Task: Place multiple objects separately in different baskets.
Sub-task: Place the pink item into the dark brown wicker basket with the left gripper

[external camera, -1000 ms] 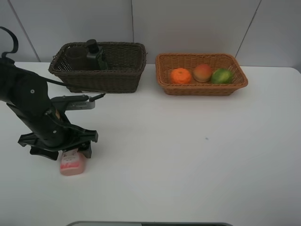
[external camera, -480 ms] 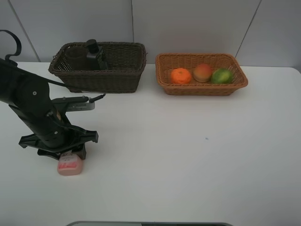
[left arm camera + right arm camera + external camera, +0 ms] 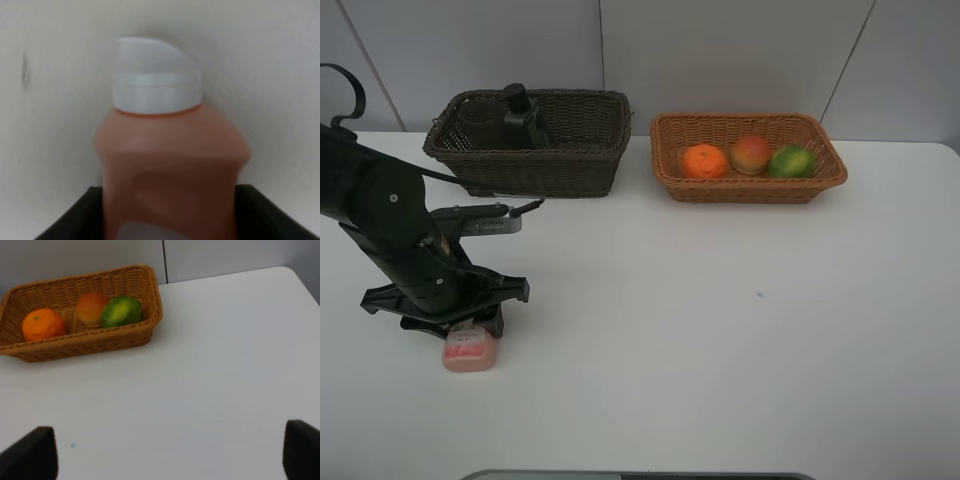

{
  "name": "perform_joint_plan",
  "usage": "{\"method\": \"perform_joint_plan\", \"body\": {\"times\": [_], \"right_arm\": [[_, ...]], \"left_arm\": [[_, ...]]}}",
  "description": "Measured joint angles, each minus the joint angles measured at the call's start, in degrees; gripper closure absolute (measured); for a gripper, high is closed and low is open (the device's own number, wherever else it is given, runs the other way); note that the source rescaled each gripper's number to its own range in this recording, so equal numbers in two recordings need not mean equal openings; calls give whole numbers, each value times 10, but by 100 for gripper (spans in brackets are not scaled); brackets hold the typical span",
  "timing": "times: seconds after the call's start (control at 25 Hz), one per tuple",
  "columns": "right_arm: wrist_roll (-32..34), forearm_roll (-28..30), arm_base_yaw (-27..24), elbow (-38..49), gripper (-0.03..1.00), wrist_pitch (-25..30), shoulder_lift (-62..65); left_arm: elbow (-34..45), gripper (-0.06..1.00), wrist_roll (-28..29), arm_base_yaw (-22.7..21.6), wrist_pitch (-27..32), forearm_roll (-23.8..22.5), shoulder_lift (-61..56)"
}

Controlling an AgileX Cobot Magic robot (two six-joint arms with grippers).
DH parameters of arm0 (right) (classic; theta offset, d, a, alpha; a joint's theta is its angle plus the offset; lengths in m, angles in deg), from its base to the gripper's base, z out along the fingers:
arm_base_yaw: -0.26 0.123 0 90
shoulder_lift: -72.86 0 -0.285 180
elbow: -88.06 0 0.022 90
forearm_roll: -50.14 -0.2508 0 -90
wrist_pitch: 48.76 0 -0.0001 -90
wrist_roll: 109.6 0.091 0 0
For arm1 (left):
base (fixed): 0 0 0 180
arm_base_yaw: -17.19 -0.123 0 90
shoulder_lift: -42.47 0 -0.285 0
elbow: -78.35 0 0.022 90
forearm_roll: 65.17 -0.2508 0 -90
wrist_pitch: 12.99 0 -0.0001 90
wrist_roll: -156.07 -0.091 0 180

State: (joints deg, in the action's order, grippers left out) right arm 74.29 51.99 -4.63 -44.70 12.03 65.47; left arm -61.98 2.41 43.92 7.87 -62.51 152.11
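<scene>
From the high camera, the left hand (image 3: 460,325) has come down over the pink squeeze bottle (image 3: 470,349) lying on the white bench (image 3: 720,330), and the bottle has slid slightly toward the arm compared with a second ago; I judge a grasp is just forming, so this last loose item should next go to the dark brown basket (image 3: 530,140). That basket, at the back left, holds two things, a dark angular bottle (image 3: 523,115) and a translucent tumbler (image 3: 480,122). The orange-tan basket (image 3: 748,158) to its right holds three: an orange (image 3: 704,160), a peach-like fruit (image 3: 751,154) and a green-yellow mango (image 3: 790,161). That makes six items and two baskets. In the left wrist view, the pink bottle (image 3: 170,170) with its white cap (image 3: 155,75) fills the frame, the dark fingers pressed against both its sides, clamped on it. In the right wrist view, the right hand (image 3: 170,452) stands wide apart and empty above bare bench, with the tan basket and its three fruits beyond.
</scene>
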Motion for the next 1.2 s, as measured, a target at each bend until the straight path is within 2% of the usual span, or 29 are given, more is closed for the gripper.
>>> {"method": "perform_joint_plan", "body": {"times": [0.88,1.04,1.2], "right_arm": [[0,-1,0,0,-3,0,0],[0,-1,0,0,-3,0,0],[0,0,0,0,-3,0,0]], "left_arm": [[0,31,9,0,2,0,-2],[-30,31,8,0,37,-1,-22],[-91,31,-3,0,95,-22,-43]]}}
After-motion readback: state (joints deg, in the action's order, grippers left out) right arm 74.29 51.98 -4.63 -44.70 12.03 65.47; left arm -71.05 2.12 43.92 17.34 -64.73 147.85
